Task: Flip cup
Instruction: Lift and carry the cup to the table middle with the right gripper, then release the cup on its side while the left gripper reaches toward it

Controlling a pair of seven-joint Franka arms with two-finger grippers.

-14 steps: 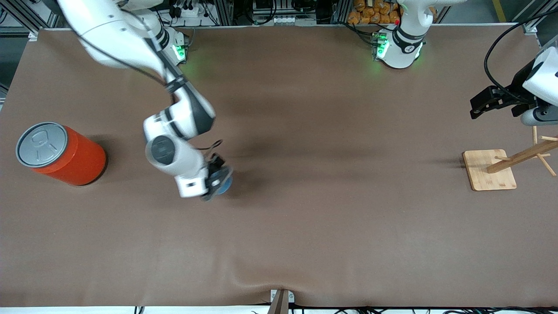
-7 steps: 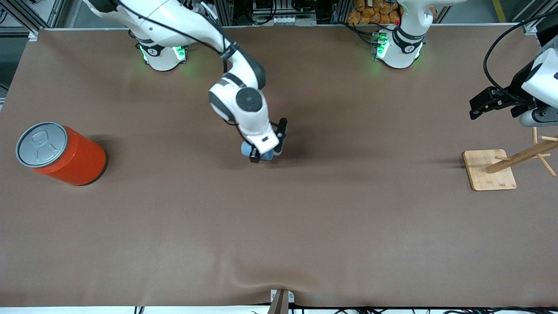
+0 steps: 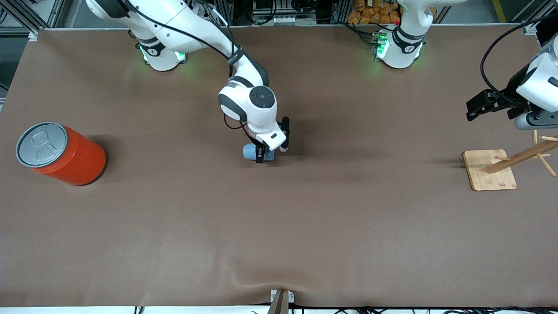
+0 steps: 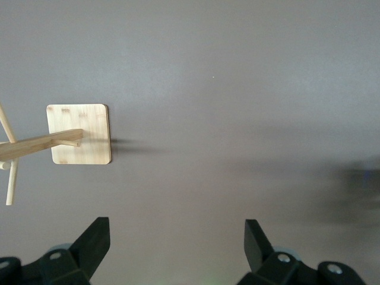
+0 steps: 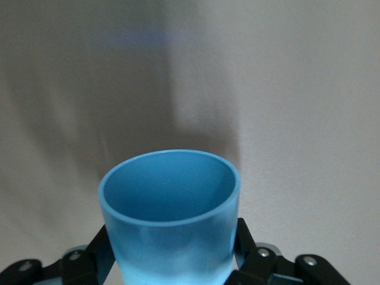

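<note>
Clearly the cup (image 5: 171, 217) sits between the right end effector (image 5: 172, 261) fingers.

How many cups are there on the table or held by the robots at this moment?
1. The light-blue cup is between the jaws of the right gripper, near the table's middle. None shows beside the orange can or wooden rack.

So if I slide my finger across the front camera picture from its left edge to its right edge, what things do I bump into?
Orange can → blue cup held in the right pincer → wooden rack, with the left pincer up above it.
</note>
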